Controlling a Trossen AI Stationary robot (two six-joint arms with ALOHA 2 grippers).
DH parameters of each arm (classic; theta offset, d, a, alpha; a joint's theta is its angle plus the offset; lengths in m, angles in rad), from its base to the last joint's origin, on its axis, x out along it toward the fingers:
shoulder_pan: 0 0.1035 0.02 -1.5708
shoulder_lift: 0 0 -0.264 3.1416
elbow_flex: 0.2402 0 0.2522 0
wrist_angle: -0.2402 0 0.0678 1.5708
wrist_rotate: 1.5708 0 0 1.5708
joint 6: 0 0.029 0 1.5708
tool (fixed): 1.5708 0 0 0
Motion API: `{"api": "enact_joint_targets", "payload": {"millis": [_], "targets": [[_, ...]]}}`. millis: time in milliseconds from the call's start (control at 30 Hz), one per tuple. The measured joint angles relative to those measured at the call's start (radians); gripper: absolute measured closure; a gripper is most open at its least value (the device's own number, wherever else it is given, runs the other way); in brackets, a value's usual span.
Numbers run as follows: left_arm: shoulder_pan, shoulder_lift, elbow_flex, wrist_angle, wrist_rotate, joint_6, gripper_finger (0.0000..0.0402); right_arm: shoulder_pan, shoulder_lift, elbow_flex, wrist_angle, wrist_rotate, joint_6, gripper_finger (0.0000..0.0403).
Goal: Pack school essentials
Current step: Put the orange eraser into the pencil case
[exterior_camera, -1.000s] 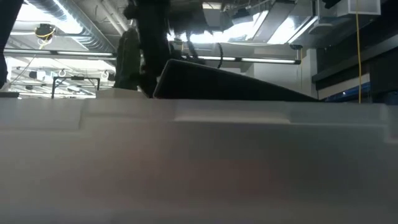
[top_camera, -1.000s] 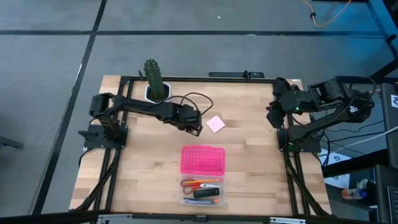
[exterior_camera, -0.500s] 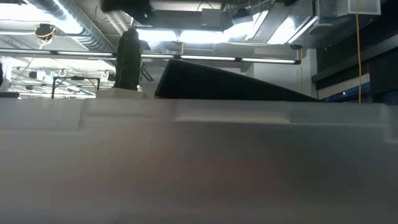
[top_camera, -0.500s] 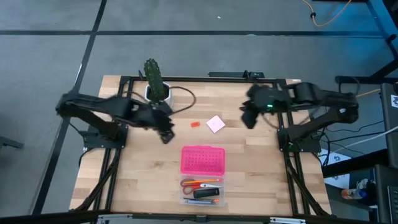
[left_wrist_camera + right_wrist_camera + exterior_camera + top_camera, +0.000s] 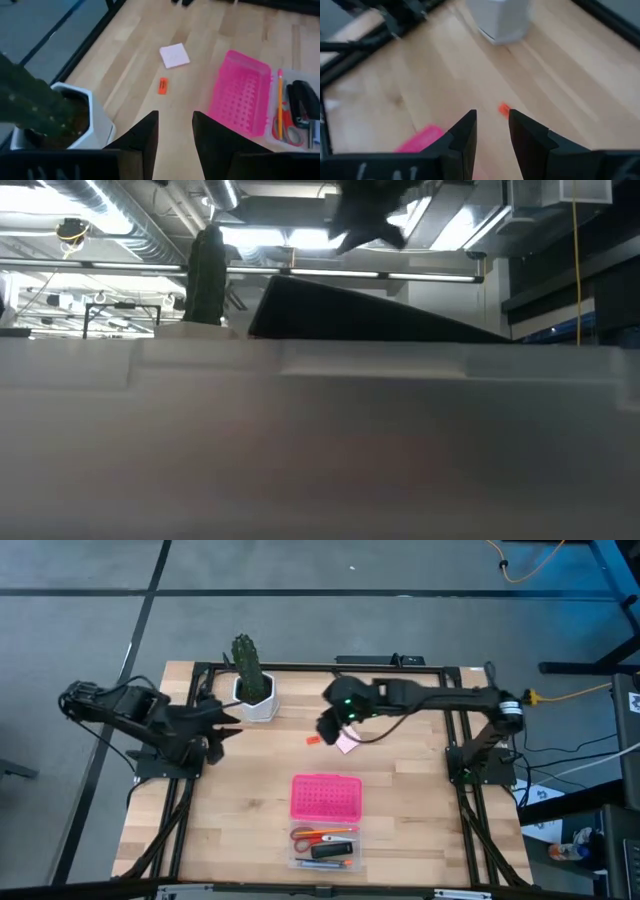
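Packing is judged mostly done: the red-handled scissors [image 5: 303, 834], thin orange pencil [image 5: 332, 831], a pen and the black oblong block [image 5: 328, 851] are seen lying inside the clear plastic box [image 5: 354, 847] at the near edge of the bench [image 5: 410, 800], with the pink dotted lid [image 5: 325, 797] lying just beyond it, off the box. Two items are left out on the bare wood: the tiny red-orange piece [image 5: 312, 739] and the pale pink square notepad [image 5: 349, 743], close together near the bench's middle. The right pincer [image 5: 328, 727] is held above these two, its fingers parted with nothing between them. The left pincer [image 5: 226, 727] is drawn back beside the cactus pot [image 5: 260, 703], likewise parted and empty. Lid closure is judged not yet done.
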Motion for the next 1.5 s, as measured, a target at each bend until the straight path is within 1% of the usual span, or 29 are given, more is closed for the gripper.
{"api": "enact_joint_targets", "payload": {"millis": [100,200,267,367,467,500,600,700,900,1000,1067,1133,1200,1300,1400,1500], "targets": [[-0.013,-0.133,-0.136,0.087,0.001,-0.001,0.0287,0.002,0.068,0.0,0.116,-0.032,-0.002,0.0287],[-0.019,-0.282,-0.284,0.236,0.003,0.039,0.0287,0.001,0.116,0.0,0.169,-0.049,0.004,0.0287],[-0.02,-0.386,-0.396,0.385,0.006,0.093,0.0287,-0.001,0.141,0.0,0.179,-0.048,0.004,0.0287],[-0.018,-0.525,-0.571,0.637,0.013,0.216,0.0287,-0.005,0.173,0.0,0.197,-0.049,0.032,0.0287],[-0.003,-0.636,-0.715,0.85,0.014,0.321,0.0287,-0.013,0.202,0.0,0.274,-0.077,0.07,0.0287],[0.006,-0.666,-0.752,0.889,0.014,0.332,0.0287,-0.016,0.212,0.0,0.318,-0.101,0.076,0.0287],[0.034,-0.756,-0.842,0.917,0.033,0.322,0.0287,-0.02,0.246,0.001,0.401,-0.161,0.051,0.0287],[0.061,-0.828,-0.91,0.937,0.083,0.297,0.0287,-0.022,0.283,0.035,0.389,-0.171,0.0,0.0287],[0.112,-0.884,-1.028,1.04,0.197,0.3,0.0288,-0.024,0.395,0.225,0.26,-0.169,-0.16,0.0287],[0.131,-0.885,-1.072,1.086,0.25,0.298,0.0288,-0.025,0.446,0.339,0.126,-0.127,-0.228,0.0287],[0.141,-0.885,-1.094,1.103,0.286,0.301,0.0288,-0.026,0.474,0.405,0.024,-0.096,-0.239,0.0287],[0.152,-0.885,-1.121,1.105,0.306,0.3,0.0288,-0.031,0.491,0.448,-0.063,-0.093,-0.255,0.0287],[0.163,-0.884,-1.157,1.121,0.332,0.294,0.0288,-0.033,0.497,0.462,-0.098,-0.092,-0.261,0.0287],[0.177,-0.884,-1.208,1.206,0.357,0.293,0.0288,-0.036,0.497,0.464,-0.125,-0.092,-0.258,0.0287],[0.19,-0.884,-1.207,1.205,0.379,0.323,0.0288,-0.039,0.497,0.464,-0.145,-0.091,-0.258,0.0287],[0.201,-0.884,-1.207,1.155,0.417,0.327,0.0288,-0.042,0.502,0.464,-0.171,-0.091,-0.286,0.0287]]}}
